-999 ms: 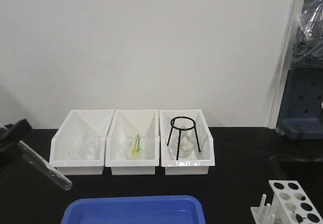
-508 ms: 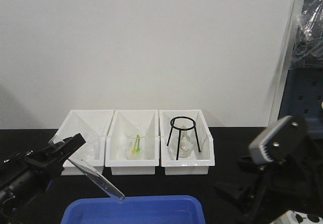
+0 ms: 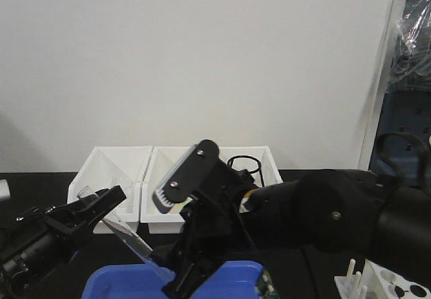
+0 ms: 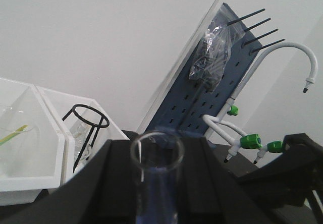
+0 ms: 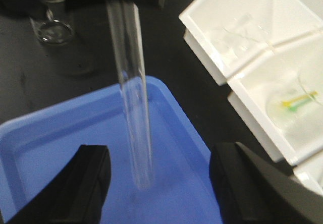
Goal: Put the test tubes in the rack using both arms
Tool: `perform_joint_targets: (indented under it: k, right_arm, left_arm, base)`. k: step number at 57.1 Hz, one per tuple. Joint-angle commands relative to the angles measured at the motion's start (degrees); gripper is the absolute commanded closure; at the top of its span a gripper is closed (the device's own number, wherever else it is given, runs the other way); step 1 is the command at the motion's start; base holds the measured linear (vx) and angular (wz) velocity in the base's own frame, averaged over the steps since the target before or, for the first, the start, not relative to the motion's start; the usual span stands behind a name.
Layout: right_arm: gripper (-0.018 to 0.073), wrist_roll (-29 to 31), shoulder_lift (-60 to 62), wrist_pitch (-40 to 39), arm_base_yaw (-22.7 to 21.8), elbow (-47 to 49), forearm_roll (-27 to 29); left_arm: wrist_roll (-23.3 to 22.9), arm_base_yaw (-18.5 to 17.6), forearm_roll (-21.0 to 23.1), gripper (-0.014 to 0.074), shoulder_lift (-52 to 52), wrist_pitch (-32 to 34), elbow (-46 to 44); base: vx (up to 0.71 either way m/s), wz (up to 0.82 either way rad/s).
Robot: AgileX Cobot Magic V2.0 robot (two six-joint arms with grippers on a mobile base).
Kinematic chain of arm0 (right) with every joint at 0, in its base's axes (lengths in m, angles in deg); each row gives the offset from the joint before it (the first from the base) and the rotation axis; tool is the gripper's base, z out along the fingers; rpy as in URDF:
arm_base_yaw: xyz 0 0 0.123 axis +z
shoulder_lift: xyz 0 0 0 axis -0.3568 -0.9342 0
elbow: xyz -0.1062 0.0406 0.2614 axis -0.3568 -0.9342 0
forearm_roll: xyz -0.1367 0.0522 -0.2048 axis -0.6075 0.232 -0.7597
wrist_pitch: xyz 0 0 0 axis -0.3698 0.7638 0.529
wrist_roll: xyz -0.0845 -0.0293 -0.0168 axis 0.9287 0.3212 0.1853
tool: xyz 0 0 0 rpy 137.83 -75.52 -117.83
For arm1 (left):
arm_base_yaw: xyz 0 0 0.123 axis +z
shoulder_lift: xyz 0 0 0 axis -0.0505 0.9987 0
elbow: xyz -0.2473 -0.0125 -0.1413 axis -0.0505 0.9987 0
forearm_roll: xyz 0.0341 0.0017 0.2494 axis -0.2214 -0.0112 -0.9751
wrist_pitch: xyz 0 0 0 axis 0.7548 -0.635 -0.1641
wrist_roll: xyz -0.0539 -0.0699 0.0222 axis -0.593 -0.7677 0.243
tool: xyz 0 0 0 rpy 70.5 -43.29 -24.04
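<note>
My left gripper (image 3: 108, 205) is shut on one clear test tube (image 3: 135, 244), which slants down to the right over the blue tray (image 3: 114, 282). In the left wrist view the tube's round mouth (image 4: 156, 151) sits between the two black fingers (image 4: 113, 183). My right gripper (image 3: 176, 282) hangs from the big black arm in the middle. Its jaws are open, and the tube's rounded lower end (image 5: 136, 133) hangs between the right gripper's (image 5: 171, 181) fingers without touching them. The white rack (image 3: 380, 279) peeks out at the bottom right, partly hidden by the right arm.
Three white bins (image 3: 111, 171) line the back of the black table, one holding a black wire tripod (image 3: 244, 161). A glass beaker (image 5: 50, 30) stands on the table beyond the tray (image 5: 50, 148). A blue pegboard with green-tipped taps (image 4: 250, 142) rises on the right.
The right arm has swung from the right edge to the middle, bringing its open jaws around the tube's lower end. The left gripper still holds the tube and has shifted only slightly.
</note>
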Motion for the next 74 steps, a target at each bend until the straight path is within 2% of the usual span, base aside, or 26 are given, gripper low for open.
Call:
perform_joint_targets:
  k: [1, 18, 28, 49, 59, 74]
  right_arm:
    - [0.0083, -0.3, -0.2, -2.5, 1.6, 5.8, -0.1]
    - [0.0083, -2.5, -6.0, -0.3, 3.0, 13.4, -0.4]
    - [0.0083, -2.5, -7.3, -1.9, 3.1, 13.5, -0.4]
    - [0.0090, -3.2, -7.6, -1.9, 3.2, 13.5, -0.2]
    - [0.0143, -5.6, -7.7, -1.8, 3.2, 13.5, -0.2]
    - [0.0251, -5.7, -7.7, -1.4, 3.2, 13.5, -0.1]
  left_arm:
    - [-0.5, -0.2, 1.8, 0.0601, -1.5, 5.1, -2.0]
    - [-0.6, -0.2, 0.5, 0.0601, -1.5, 5.2, -1.9]
    - [-4.7, -0.2, -3.3, 0.0601, -1.5, 5.8, -1.9]
    - [-4.7, -0.2, -6.8, 0.0601, -1.5, 5.7, -1.9]
    - [-4.7, -0.2, -7.6, 0.0601, -1.5, 5.7, -1.9]
    - [-4.7, -0.2, -7.6, 0.0601, -1.5, 5.7, -1.9]
  base:
    - [0.00, 0.00]
    - [0.00, 0.00]
    - [0.00, 0.00]
    - [0.00, 0.00]
    - [0.00, 0.00]
    - [0.00, 0.00]
